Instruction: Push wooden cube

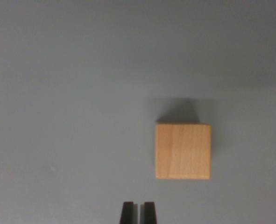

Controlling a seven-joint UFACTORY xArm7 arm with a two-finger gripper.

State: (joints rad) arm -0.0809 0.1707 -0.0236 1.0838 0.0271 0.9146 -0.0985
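Observation:
A light wooden cube [182, 150] rests on a plain grey surface [72, 93], right of centre in the wrist view, casting a shadow on its far side. My gripper [138, 212] shows at the bottom edge as two black fingertips pressed close together, shut with nothing between them. The fingertips sit below and to the left of the cube, apart from it by a gap of grey surface.
Only the uniform grey surface fills the remainder of the view, with no other objects visible except a pale edge in the top right corner.

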